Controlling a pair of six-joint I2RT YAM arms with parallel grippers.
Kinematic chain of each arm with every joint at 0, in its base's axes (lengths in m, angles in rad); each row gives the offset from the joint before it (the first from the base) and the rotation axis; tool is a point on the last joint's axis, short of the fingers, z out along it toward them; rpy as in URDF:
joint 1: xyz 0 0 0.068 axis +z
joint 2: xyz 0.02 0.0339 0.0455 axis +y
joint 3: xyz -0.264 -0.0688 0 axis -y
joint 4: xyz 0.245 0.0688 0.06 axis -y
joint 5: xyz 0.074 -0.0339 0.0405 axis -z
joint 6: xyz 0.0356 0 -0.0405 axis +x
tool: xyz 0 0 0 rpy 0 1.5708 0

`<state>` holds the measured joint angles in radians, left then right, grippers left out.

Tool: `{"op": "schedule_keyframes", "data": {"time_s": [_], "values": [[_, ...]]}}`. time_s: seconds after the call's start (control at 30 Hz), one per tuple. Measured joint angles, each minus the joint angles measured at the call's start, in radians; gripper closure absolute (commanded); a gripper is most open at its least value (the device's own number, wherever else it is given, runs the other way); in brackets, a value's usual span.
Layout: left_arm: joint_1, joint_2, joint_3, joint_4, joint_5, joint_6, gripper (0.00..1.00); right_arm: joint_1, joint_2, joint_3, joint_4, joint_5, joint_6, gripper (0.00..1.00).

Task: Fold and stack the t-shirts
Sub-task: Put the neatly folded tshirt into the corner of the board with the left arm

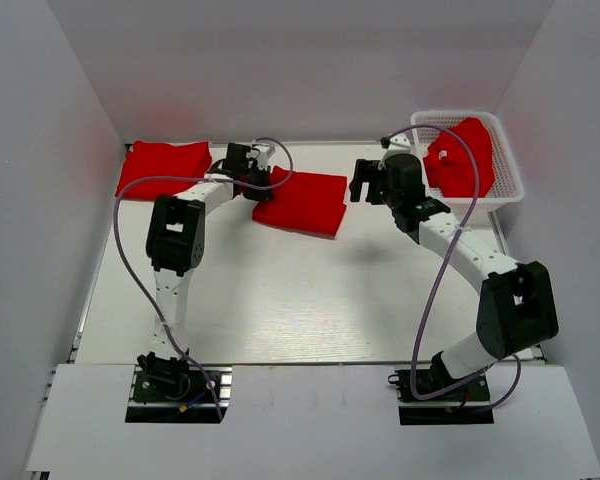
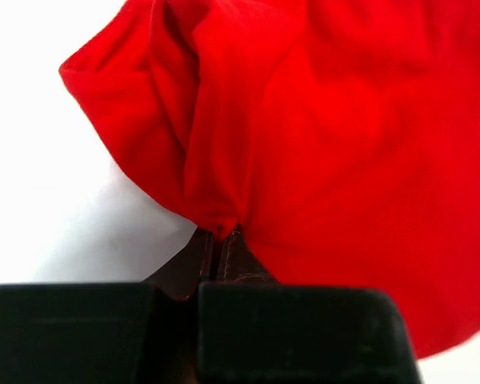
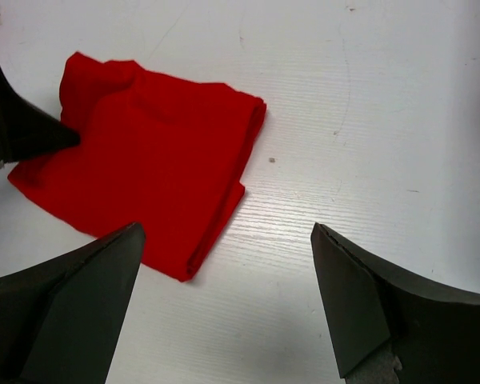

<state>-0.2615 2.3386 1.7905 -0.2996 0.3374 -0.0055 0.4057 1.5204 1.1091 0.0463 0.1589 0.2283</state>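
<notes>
A folded red t-shirt lies at the middle back of the table. My left gripper is shut on its left edge, and the cloth bunches up right at the closed fingertips. My right gripper hangs open just right of that shirt, above bare table, with nothing between its fingers. Another folded red t-shirt lies at the back left. A crumpled red t-shirt sits in the basket. The right wrist view shows a left gripper finger at the shirt's far edge.
The white lattice basket stands at the back right corner, close behind my right arm. White walls close in the table at the left, back and right. The table's white surface stretches in front of the shirts.
</notes>
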Motion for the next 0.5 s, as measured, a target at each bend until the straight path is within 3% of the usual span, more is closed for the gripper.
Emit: {"op": "schedule_keyframes", "data": {"time_s": [0.27, 0.5], "values": [[0.009, -0.159, -0.157, 0.021, 0.013, -0.037, 1.00, 0.000, -0.141, -0.097, 0.014, 0.053, 0.011, 0.10], [0.020, -0.259, -0.090, -0.017, 0.000, 0.000, 1.00, 0.000, -0.359, -0.247, 0.023, 0.159, 0.027, 0.10]]}}
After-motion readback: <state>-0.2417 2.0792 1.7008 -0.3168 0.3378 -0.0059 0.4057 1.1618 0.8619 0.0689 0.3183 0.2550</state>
